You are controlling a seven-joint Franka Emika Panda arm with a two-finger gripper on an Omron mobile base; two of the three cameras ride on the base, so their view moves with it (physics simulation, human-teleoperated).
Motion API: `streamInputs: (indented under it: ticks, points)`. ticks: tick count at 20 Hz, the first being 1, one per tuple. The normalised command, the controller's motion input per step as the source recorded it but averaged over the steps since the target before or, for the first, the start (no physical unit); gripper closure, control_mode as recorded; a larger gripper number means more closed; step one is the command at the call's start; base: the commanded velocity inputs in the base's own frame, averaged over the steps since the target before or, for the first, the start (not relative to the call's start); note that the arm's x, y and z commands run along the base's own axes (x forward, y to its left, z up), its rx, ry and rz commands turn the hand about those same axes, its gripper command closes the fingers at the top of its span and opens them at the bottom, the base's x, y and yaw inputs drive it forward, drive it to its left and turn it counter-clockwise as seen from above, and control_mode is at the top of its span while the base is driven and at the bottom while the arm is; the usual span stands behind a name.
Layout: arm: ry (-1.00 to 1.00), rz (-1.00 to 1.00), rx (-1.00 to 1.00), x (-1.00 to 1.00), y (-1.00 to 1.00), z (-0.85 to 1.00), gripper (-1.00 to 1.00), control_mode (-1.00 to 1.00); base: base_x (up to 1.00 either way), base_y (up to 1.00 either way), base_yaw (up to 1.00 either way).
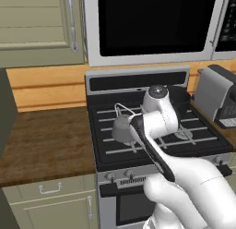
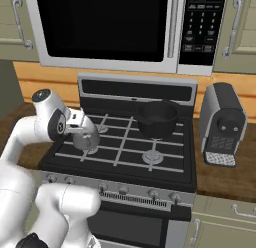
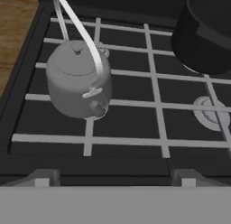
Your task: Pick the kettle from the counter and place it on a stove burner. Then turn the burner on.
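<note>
Kettle (image 3: pixel 77 85) on black stovetop (image 3: pixel 131 123) grates — wood counter (image 1: pixel 44 142) left; end effector (image 2: pixel 82 123) open.

A dull grey metal sheen is seen on the kettle (image 3: pixel 76 83). The counter (image 1: pixel 44 140) is rendered as matt brown wood grain, the stovetop (image 3: pixel 135 119) as smooth black

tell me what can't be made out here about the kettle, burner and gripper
- Burner under the kettle: covered by the kettle's body in the hand view.
- Gripper: this can be made out, the fingers are wide apart in the hand view, so it is open.
- Stove knobs: too small to read on or off.
- Black pot: cut off by the hand view's edge.
</note>
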Motion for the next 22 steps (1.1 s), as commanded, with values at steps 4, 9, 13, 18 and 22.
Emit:
streamInputs:
  ticks: [4, 9, 13, 18, 22]
  points:
    - [-0.18, 0.0, -0.01, -1.0, 1.0, -0.98, -1.0, -1.0, 0.0, 0.0, 0.0]
    - [-0.33, 0.0, 0.0, -1.0, 1.0, -1.0, -1.0, -1.0, 0.0, 0.0, 0.0]
    - [-0.42, -0.02, 0.07, -1.0, 0.93, -1.0, -1.0, -1.0, 0.0, 0.0, 0.0]
    - [-0.49, -0.26, 0.56, -0.54, -0.22, -1.0, -1.0, -1.0, 0.0, 0.0, 0.0]
    - [-0.73, -0.04, 0.18, -0.11, -0.3, -0.68, -1.0, -1.0, 0.0, 0.0, 0.0]
